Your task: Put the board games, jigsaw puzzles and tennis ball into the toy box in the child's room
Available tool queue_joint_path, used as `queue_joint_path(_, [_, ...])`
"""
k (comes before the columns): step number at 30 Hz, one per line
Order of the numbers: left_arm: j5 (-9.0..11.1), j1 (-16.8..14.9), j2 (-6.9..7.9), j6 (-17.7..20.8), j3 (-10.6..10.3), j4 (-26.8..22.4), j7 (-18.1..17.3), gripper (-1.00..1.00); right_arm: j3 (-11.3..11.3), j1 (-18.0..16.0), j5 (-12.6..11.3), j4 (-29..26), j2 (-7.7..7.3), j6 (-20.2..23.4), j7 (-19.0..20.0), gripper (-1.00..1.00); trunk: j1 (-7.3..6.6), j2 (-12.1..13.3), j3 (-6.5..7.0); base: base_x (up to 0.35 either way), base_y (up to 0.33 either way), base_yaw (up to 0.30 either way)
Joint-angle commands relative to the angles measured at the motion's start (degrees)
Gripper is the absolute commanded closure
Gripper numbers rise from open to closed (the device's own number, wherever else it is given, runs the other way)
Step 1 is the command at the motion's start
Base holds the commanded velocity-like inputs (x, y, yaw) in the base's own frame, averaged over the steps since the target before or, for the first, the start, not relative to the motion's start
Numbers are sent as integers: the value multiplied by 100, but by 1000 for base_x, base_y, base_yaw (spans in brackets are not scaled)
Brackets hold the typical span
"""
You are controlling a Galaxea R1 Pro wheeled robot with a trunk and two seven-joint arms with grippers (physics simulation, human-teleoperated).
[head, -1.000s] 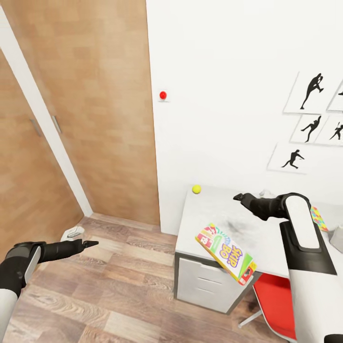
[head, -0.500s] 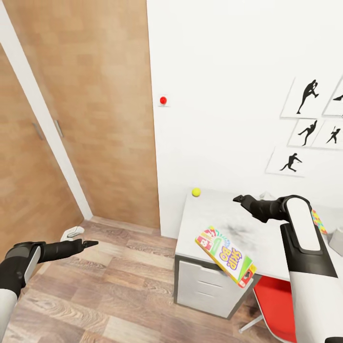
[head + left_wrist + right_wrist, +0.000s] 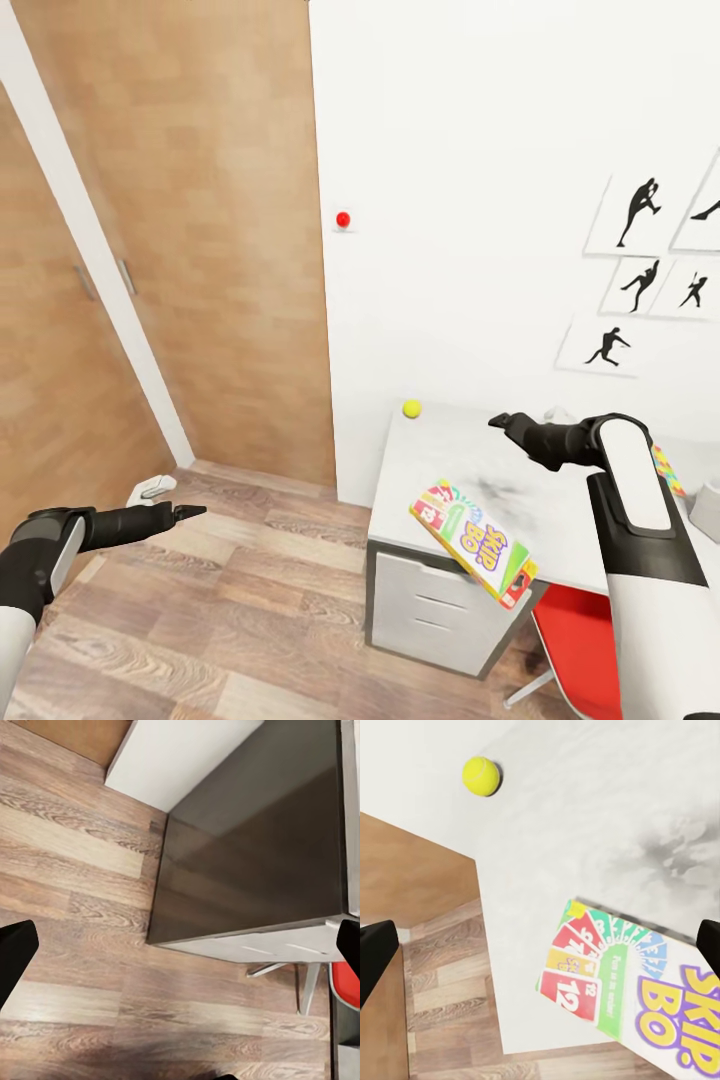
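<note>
The yellow tennis ball (image 3: 411, 408) (image 3: 481, 776) lies near the table's (image 3: 440, 470) far left corner. A yellow-green-red board game (image 3: 472, 540) (image 3: 645, 982) lies flat with one end hanging over the table's front edge. My right gripper (image 3: 497, 421) (image 3: 541, 949) hovers open above the tabletop, between ball and game, holding nothing. A strip of a jigsaw puzzle (image 3: 668, 468) shows behind my right arm. A grey corner of the toy box (image 3: 708, 510) peeks in at the right edge. My left gripper (image 3: 190, 512) (image 3: 181, 949) is open over the floor, left of the table.
White drawers (image 3: 430, 600) sit under the table's left end, and a red chair (image 3: 570, 630) (image 3: 345, 982) is tucked beneath it. Wooden wardrobe doors (image 3: 200, 250) fill the left. A small white object (image 3: 150, 490) lies on the wood floor by them.
The whole head view has shifted slightly, so the camera moved. Both arms and the toys keep their places.
</note>
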Motion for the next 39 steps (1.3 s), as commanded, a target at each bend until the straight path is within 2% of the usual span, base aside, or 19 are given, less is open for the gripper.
queue_joint_path(1, [-7, -6, 0, 42, 14, -2, -27, -100, -3, -4, -54, -4, 1, 24, -58, -100, 4, -12, -7, 0, 0, 0])
queue_joint_path(39, [-2, -6, 1, 38, 14, -2, -40, -100, -11, 60, -38, 23, 69, -75, -22, -100, 4, -12, 29, 0, 0, 0])
